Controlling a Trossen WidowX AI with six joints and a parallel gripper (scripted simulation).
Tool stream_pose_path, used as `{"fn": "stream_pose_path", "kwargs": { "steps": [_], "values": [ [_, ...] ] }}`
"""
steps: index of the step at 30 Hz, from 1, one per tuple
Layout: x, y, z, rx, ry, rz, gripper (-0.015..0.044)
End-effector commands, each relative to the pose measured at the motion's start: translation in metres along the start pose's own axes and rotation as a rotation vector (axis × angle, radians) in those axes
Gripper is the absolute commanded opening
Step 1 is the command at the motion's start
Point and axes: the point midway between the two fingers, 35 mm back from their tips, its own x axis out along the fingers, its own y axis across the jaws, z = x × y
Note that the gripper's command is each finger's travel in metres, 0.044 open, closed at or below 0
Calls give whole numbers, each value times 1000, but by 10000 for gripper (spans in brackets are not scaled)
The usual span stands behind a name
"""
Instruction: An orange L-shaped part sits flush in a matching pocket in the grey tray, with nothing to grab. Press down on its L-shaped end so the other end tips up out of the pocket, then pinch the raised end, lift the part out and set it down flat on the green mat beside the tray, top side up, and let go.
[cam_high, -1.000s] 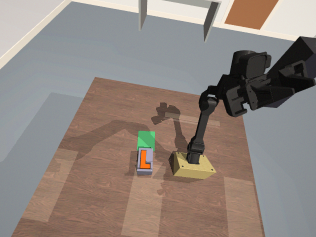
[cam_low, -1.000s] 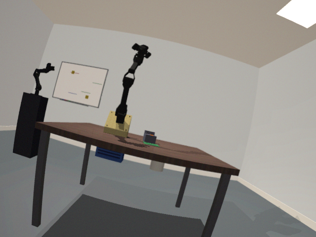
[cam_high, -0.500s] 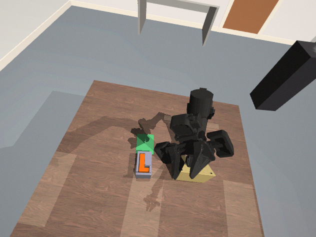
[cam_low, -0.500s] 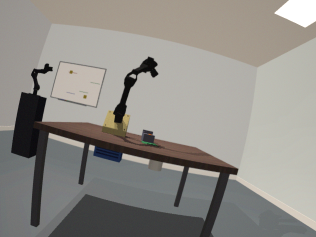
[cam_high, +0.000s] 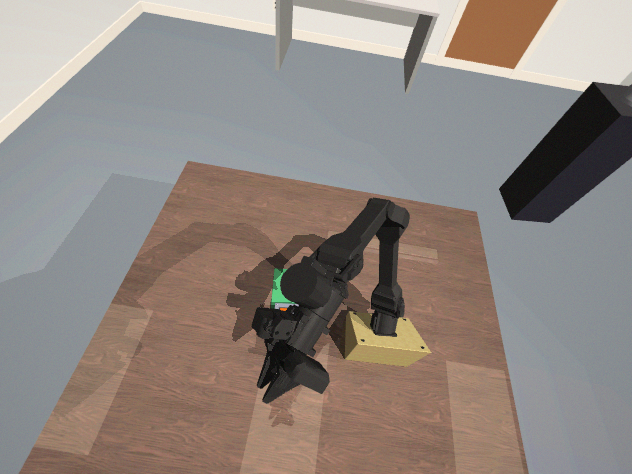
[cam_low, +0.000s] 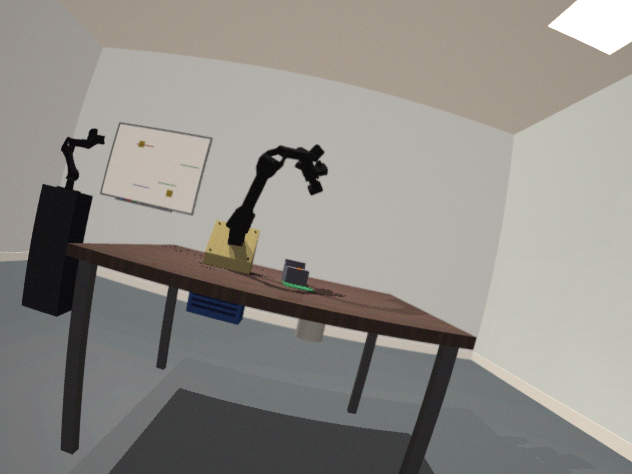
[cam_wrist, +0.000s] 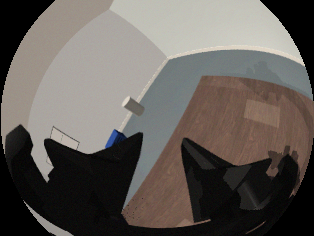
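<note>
The grey tray (cam_high: 292, 305) (cam_low: 296, 277) stands on the table, mostly hidden under the arm in the top view. A small patch of the orange part (cam_high: 283, 309) (cam_low: 299, 268) shows in it; its ends are hidden, and I cannot tell whether it lies flush. The green mat (cam_high: 277, 293) (cam_low: 301, 287) adjoins the tray, partly covered by the arm in the top view. My gripper (cam_high: 262, 393) (cam_wrist: 162, 139) is partly open, with nothing between its fingers. It is high above the table, and its fingers point sideways, away from the tray. The tray is not in the wrist view.
The arm stands on a yellow base block (cam_high: 387, 352) (cam_low: 232, 255) beside the tray. Its forearm and wrist hang high over the tray and mat. The wooden table (cam_high: 193, 357) (cam_wrist: 225, 130) carries the arm's shadows. A black pedestal (cam_high: 556, 168) (cam_low: 51, 250) stands off the table.
</note>
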Motion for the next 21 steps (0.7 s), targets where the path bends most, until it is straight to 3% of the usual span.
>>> {"fn": "stream_pose_path", "kwargs": {
  "steps": [1, 8, 15, 21],
  "values": [
    [25, -69, -25, 37, 120, -221, 180],
    [35, -172, -71, 69, 329, -553, 180],
    [9, -269, -127, 57, 604, -888, 180],
    [2, -283, -135, 50, 653, -936, 180]
  ]
}}
